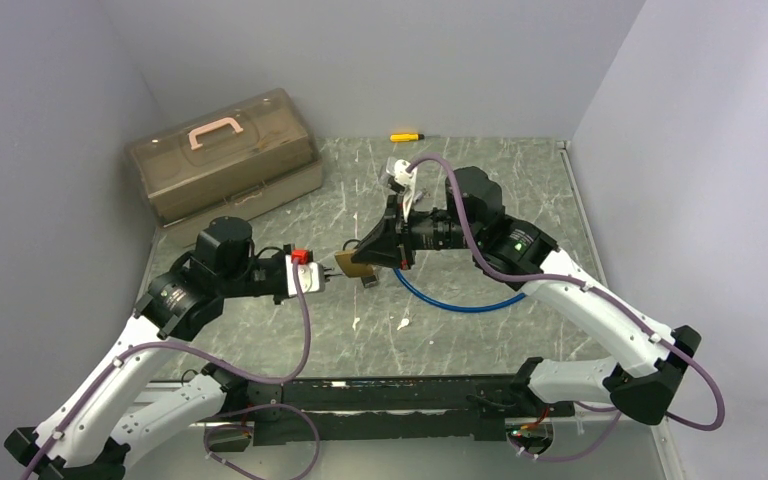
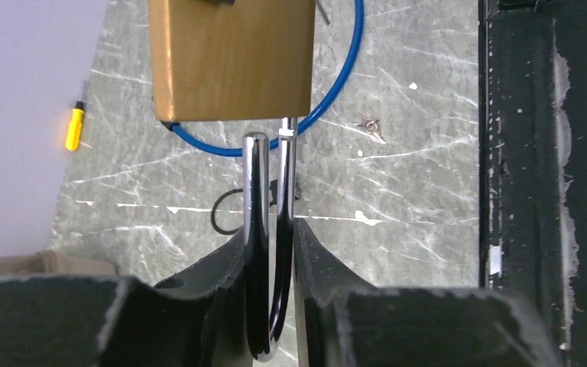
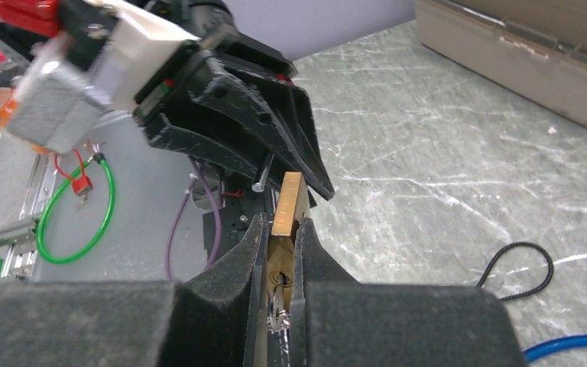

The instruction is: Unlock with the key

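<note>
1. Left gripper (image 2: 271, 238), at bottom centre of its wrist view, is pinched tight on the shackle (image 2: 254, 191).
2. Right gripper (image 3: 279, 229) clamps the padlock (image 3: 290, 200) across its flat faces, with the key (image 3: 277, 310) in its base.
3. Padlock hangs mid-frame in the top view, between both arms.
4. 1 shackle leg looks clear of the body, so it is likely open.
5. Brass is heavy and stiff and chrome is slippery, so hold the flat faces.

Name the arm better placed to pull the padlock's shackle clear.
Left. The left hand pinches the shackle, whose free end shows outside the brass body. The right hand is clamped on that body, steadying it.
</note>
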